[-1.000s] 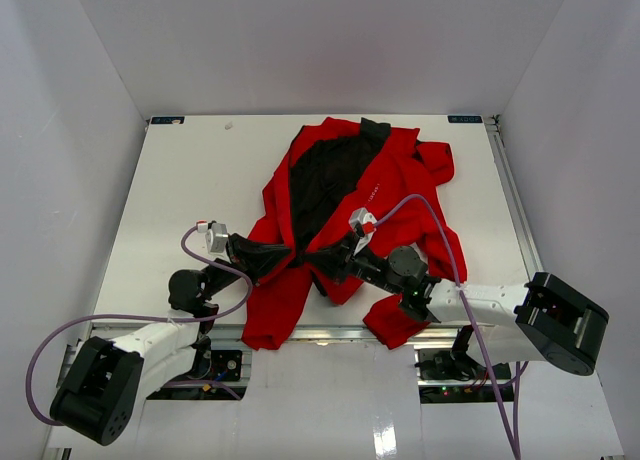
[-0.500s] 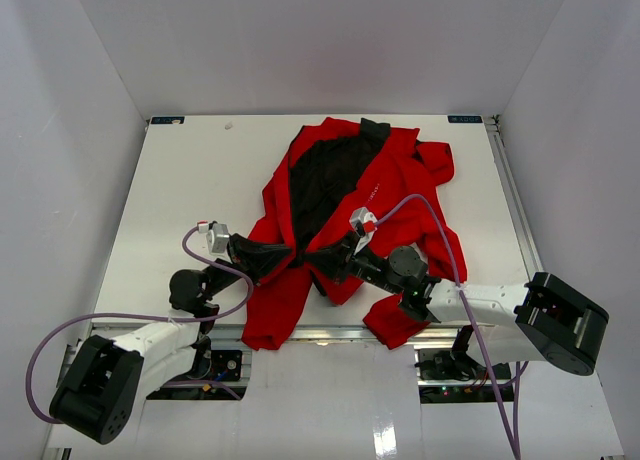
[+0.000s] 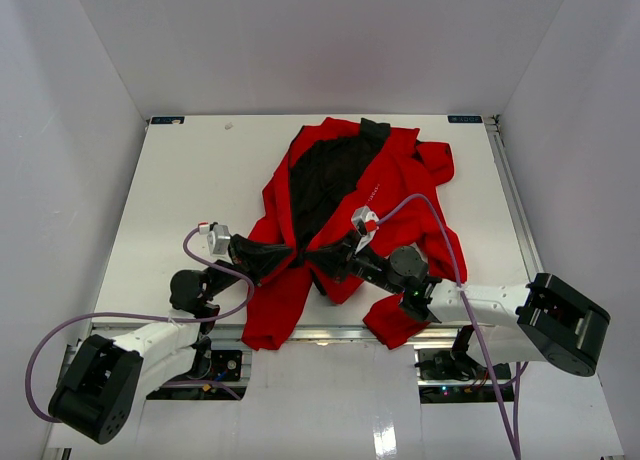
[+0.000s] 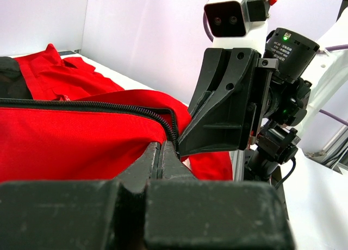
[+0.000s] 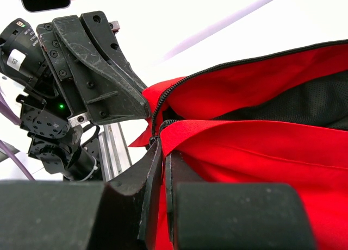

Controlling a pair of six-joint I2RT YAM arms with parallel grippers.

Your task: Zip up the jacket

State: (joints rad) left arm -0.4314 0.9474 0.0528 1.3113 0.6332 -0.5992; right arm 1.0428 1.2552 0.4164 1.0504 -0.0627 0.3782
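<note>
Left gripper [image 3: 294, 251]: I am seeing its fingers pressed together, pinching the lower front edge of the large bright red soft fabric jacket [image 3: 405, 175]. In the left wrist view the closed tips [image 4: 163, 151] are meeting the red cloth just where the black zipper teeth [image 4: 109, 105] are curving down to an end.

Right gripper [image 3: 316, 261]: I am seeing it likewise clamped on the jacket, gripping the opposite front edge. In the right wrist view its tips [image 5: 159, 152] are biting red fabric [image 5: 261, 152] directly under the bottom of the zipper track [image 5: 182, 86].

The two grippers are facing each other tip to tip, nearly touching, at the near end of the front opening. Each one is showing in the other's wrist view: the right gripper [image 4: 184, 143] and the left gripper [image 5: 144, 106].

The jacket is lying spread on the white tabletop [image 3: 180, 180], collar toward the far side and hem toward the arms. Its front is lying open, with the black inner lining [image 3: 325, 175] exposed. One sleeve is hanging over the near edge.

Compared with one second ago, I am finding almost no change. Both grippers are holding the same spot, and the jacket's outline and folds are matching the earlier view.
</note>
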